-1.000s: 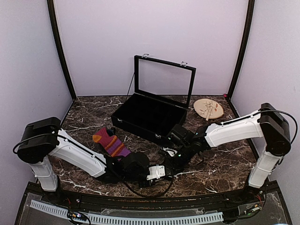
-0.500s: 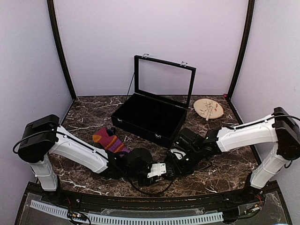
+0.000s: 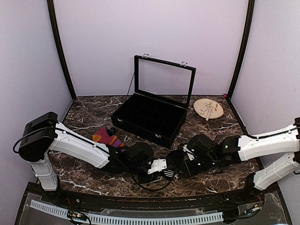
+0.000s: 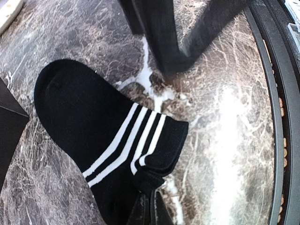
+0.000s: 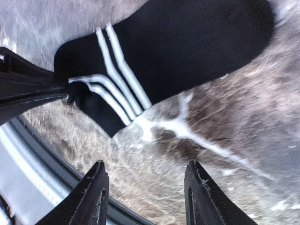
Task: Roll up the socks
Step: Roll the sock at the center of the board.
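The black sock (image 4: 89, 126) carried thin white stripes running across it near the cuff. The striped sock (image 3: 107, 137) was banded in orange, red and purple. The bench (image 3: 225, 173) was dark brown marble, veined all over with white. The case (image 3: 149, 117) was black inside and out. The round disc (image 3: 208, 108) was pale tan. The left arm (image 3: 79, 147) and right arm (image 3: 262, 143) were white with black joints. The left gripper (image 4: 150, 208) and right gripper (image 5: 146, 171) were black. The walls (image 3: 187, 37) were pale lilac.
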{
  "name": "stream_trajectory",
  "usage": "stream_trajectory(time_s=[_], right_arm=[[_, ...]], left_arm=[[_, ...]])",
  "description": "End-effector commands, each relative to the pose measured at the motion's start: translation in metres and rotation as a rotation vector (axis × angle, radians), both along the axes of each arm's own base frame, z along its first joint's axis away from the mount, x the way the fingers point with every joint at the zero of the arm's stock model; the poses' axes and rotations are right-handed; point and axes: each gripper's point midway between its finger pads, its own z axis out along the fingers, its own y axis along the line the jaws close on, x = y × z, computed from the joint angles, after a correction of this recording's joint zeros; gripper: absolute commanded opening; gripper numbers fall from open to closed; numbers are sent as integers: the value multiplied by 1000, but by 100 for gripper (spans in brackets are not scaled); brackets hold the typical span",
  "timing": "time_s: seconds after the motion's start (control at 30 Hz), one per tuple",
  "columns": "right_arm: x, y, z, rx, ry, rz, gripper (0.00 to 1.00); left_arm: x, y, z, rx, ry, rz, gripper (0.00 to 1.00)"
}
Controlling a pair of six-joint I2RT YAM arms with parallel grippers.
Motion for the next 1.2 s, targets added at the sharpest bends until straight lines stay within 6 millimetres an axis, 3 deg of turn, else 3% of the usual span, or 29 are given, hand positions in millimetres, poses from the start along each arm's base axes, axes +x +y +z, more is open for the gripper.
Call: stream_trajectory(time_s=[0.0,0.17,0.37,0.5,0.57,0.63,0.67,0.73,0.83,0.93,1.17], right_arm=[[27,-10,24,15,-254,-99,51],[35,-20,44,-20,-453,-140,50],[33,-13,80,-91,-751,-150,46],[45,-30,114,-86,-966,-411,31],[48,-26,122,-74,-992,-455,50],[47,-8,124,-75,-998,-391,80],[46,1,124,-70,-999,-341,90],[43,10,125,-31,-991,-283,99],[42,-2,128,15,-988,-308,99],[36,-4,118,-2,-951,-239,85],[9,-12,94,-118,-913,-138,77]], left_arm=[[1,3,6,6,75,-2,0],[6,3,8,13,140,-9,0],[5,0,5,45,213,-43,0],[4,-1,2,78,266,-65,0],[4,-1,2,91,288,-73,0],[3,-1,0,100,308,-79,0],[3,0,0,104,317,-80,0],[2,0,1,105,332,-84,0],[2,-1,3,103,368,-90,0],[2,-1,5,110,398,-96,0],[4,-6,12,108,457,-103,0]])
